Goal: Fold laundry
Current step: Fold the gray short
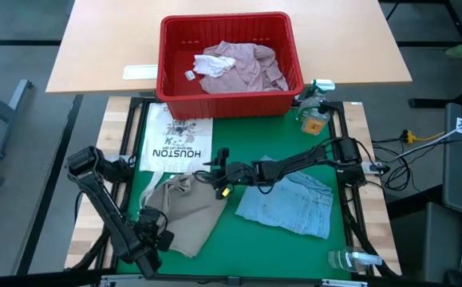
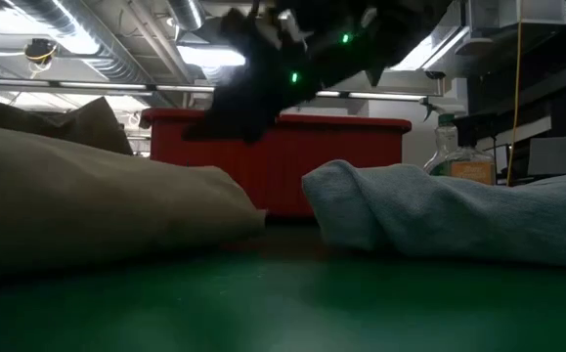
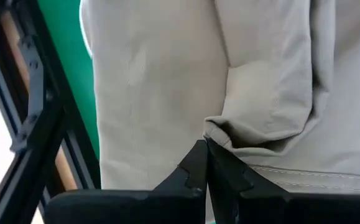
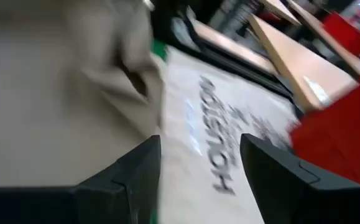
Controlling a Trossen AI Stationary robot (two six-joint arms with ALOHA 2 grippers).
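The left claw (image 1: 152, 226) sits at the near left of the green surface (image 1: 238, 239), pinched shut on a fold of the tan cloth (image 1: 181, 214). In the left wrist view its 2 fingertips (image 3: 206, 163) meet on a small bunched ridge of the cloth (image 3: 167, 81), which fills most of that picture. The cloth lies crumpled on the surface, left of centre.

The right claw (image 1: 217, 177) reaches across from the right side and hangs over the far edge of the tan cloth, between it and the white tote (image 1: 175, 142) printed HOUSTON. Its fingers (image 4: 133, 168) stand wide apart with nothing between them; the right wrist view looks past them at the tote (image 4: 229, 143) and the tan cloth (image 4: 55, 93). In the low view this claw (image 2: 253, 93) hangs clear above the surface.

The jeans (image 1: 290, 203) lie flat on the surface right of centre, just beside the tan cloth, partly under the right arm. In the low view the cloth (image 2: 87, 196) and the jeans (image 2: 439, 215) show as 2 mounds with a narrow gap between.

The pink shirt (image 1: 234, 68) is heaped inside the red basket (image 1: 171, 72), which stands on the wooden table (image 1: 103, 48) beyond the green surface. 1 spray bottle (image 1: 314, 108) stands right of the basket, and another bottle (image 1: 354, 258) lies at the near right corner.
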